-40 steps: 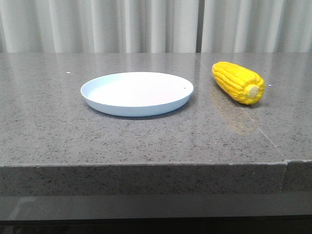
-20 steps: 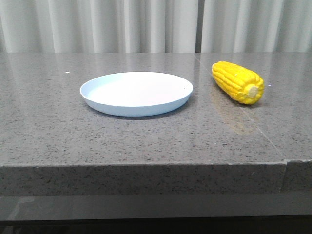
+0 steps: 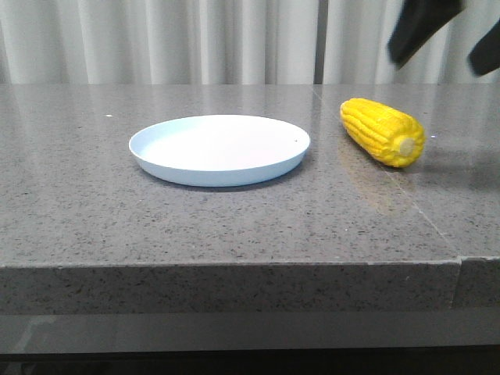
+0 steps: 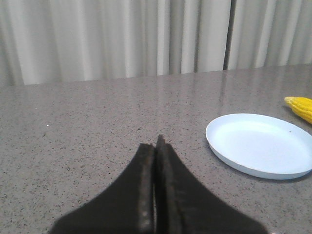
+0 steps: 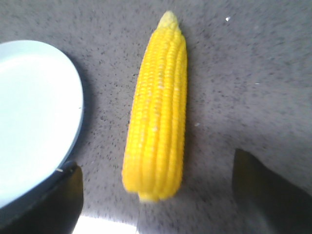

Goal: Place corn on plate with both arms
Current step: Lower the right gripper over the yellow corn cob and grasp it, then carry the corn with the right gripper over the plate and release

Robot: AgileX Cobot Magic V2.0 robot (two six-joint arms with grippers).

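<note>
The yellow corn (image 3: 381, 131) lies on the grey stone table to the right of the pale blue plate (image 3: 219, 148), its stub end toward the front edge. My right gripper (image 3: 449, 43) hangs open above the corn and holds nothing. In the right wrist view the corn (image 5: 158, 117) lies between the spread fingers (image 5: 48, 204), apart from both, with the plate's rim (image 5: 73, 122) beside it. My left gripper (image 4: 157, 146) is shut and empty, high over the table left of the plate (image 4: 258, 146). The corn's tip (image 4: 301, 107) shows beyond the plate. The left gripper is out of the front view.
The table's front edge (image 3: 234, 266) runs across the front view, with a seam in the slab at the right (image 3: 457, 262). White curtains (image 3: 195, 39) hang behind the table.
My right gripper has come into the front view at the top right, above the corn. The corn and the plate have not moved.
</note>
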